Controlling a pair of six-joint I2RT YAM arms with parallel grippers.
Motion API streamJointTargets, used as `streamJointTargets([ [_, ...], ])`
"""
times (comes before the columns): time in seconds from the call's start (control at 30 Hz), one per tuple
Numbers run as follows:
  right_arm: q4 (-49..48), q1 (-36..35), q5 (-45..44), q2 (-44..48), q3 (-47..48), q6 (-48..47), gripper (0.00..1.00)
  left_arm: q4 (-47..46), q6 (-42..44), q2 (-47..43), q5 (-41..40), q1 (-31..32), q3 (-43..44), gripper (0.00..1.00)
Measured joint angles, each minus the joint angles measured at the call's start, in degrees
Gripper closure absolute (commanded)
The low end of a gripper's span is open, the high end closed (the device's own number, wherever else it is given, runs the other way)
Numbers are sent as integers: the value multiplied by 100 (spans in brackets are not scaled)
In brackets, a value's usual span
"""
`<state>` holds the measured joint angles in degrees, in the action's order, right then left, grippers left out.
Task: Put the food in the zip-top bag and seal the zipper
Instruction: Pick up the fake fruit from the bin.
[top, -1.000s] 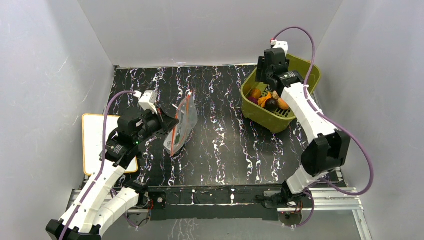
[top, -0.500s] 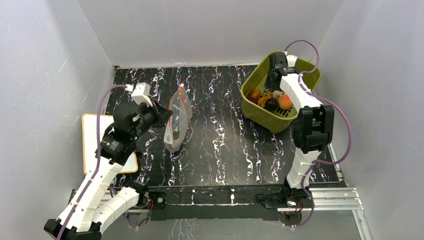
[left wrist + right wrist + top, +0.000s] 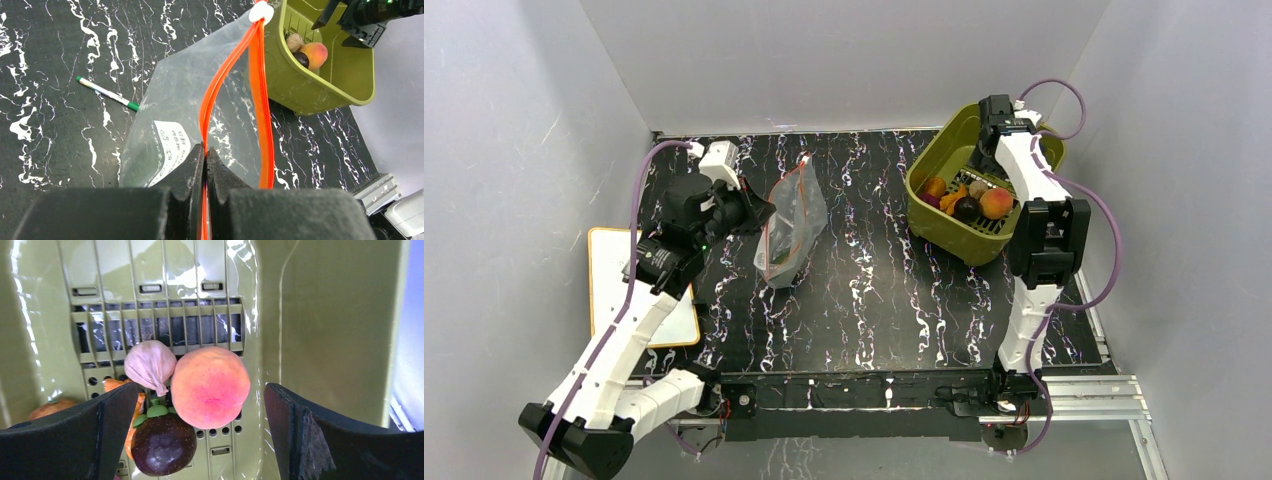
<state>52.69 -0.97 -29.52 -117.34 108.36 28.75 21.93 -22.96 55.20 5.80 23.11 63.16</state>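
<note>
Left hand pinches zipper; right hand spread astride peach at garlic's 3 o'clock; round peach may squirt out sideways.

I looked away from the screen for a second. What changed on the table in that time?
The right gripper dropped into the far end of the basket, its jaws opening wide above the peach. The left gripper carried the zip-top bag farther from the bases. Unchanged: left jaws shut on the zipper, food in the basket.
</note>
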Motion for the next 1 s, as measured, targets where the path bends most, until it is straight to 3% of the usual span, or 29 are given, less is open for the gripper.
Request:
streamJointTargets([
  [0.2, 299, 31, -4, -221, -9, 267, 6, 13, -15, 107, 48, 0, 94, 100],
  [0.87, 9, 267, 293, -256, -468, 417, 19, -52, -197, -87, 560, 0, -120, 100],
  [1.0, -50, 286, 422, -361, -468, 389, 26, -48, -243, -151, 560, 0, -157, 100],
])
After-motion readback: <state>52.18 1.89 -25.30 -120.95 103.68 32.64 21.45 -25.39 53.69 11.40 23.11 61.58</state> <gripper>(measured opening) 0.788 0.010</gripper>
